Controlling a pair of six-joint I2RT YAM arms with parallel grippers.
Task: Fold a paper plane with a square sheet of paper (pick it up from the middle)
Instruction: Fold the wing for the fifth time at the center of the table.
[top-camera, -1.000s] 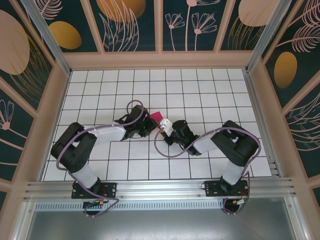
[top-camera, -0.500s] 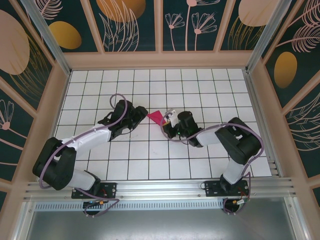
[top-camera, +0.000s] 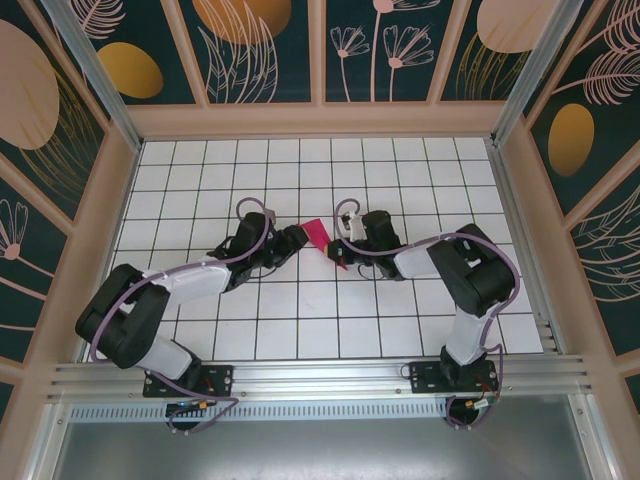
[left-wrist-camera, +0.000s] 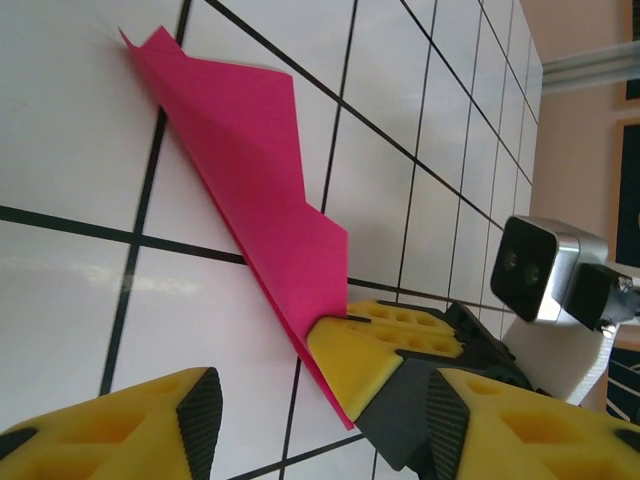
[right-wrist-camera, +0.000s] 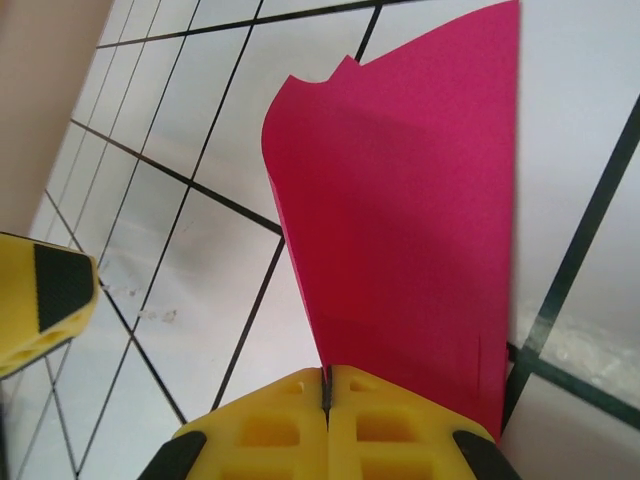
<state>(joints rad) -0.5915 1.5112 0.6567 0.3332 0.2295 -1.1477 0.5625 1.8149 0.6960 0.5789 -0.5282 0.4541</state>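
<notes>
Since reopening, left end effector (top-camera: 293, 240) (empty) neared the sheet (top-camera: 318, 236).

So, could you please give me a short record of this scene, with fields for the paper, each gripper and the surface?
paper: pink paper, creased into a pointed shape, near the middle of the table
right gripper: right gripper shut on the narrow end of the paper
left gripper: left gripper open, close beside the paper, not gripping it
surface: white grid table
</notes>
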